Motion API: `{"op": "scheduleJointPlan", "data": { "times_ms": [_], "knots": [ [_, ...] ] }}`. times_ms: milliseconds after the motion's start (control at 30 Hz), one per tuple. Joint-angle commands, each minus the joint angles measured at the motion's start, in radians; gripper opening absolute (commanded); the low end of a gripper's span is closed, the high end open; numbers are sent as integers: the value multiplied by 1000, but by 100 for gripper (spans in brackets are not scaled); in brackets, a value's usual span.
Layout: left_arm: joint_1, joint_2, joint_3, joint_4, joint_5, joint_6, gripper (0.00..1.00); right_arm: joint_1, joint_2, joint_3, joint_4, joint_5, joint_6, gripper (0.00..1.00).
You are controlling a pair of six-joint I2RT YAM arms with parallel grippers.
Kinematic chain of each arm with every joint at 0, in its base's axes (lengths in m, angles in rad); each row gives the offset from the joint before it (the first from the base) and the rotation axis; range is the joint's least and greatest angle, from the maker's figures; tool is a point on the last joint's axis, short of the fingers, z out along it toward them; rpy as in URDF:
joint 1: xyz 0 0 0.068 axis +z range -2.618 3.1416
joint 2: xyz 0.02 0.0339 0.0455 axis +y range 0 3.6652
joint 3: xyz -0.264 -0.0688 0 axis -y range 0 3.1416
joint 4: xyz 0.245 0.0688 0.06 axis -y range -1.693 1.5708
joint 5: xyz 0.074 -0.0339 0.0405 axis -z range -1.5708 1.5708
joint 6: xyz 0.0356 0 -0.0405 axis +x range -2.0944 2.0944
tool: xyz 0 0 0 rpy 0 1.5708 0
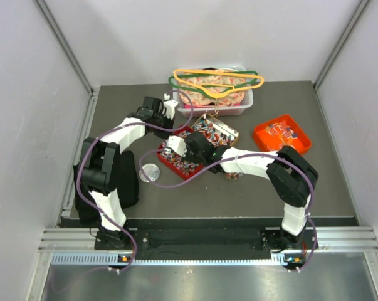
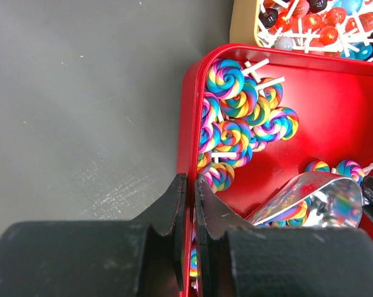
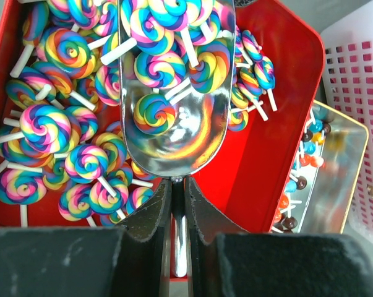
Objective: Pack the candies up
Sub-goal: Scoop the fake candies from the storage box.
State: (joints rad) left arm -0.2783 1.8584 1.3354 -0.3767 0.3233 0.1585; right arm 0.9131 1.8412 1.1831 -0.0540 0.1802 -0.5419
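Note:
The candies are rainbow swirl lollipops (image 3: 56,124) heaped in a red tray (image 3: 279,124). My right gripper (image 3: 178,182) is shut on the thin handle of a shiny metal scoop (image 3: 180,142), which sits over the tray with several lollipops (image 3: 167,55) in its bowl. My left gripper (image 2: 190,179) is shut on the red tray's side wall (image 2: 189,111), one finger outside and one inside. In the left wrist view the lollipop heap (image 2: 235,117) lies against that wall, and the scoop (image 2: 316,195) shows at the lower right.
A gold-rimmed tin (image 3: 334,179) of small ball lollipops stands right beside the red tray. An orange tray (image 1: 281,133) with a few sweets is at the right. A white basket (image 1: 217,91) topped with coloured hangers is at the back. A small round lid (image 1: 150,172) lies near the left arm.

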Motion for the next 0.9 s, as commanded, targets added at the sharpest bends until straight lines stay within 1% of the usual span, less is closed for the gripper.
{"op": "scheduleJointPlan", "data": {
  "times_ms": [0,200,467,867],
  "knots": [
    [11,-16,51,78,-1,-28,0,-5,-62,19,22,-19,-39,0],
    [11,-15,53,75,11,-30,0,-5,-36,24,36,-30,-125,0],
    [11,-19,48,68,7,-27,0,-17,-28,47,25,-65,-145,0],
    [11,8,65,65,7,-30,0,-43,-77,56,-15,-114,-161,0]
  ]
}}
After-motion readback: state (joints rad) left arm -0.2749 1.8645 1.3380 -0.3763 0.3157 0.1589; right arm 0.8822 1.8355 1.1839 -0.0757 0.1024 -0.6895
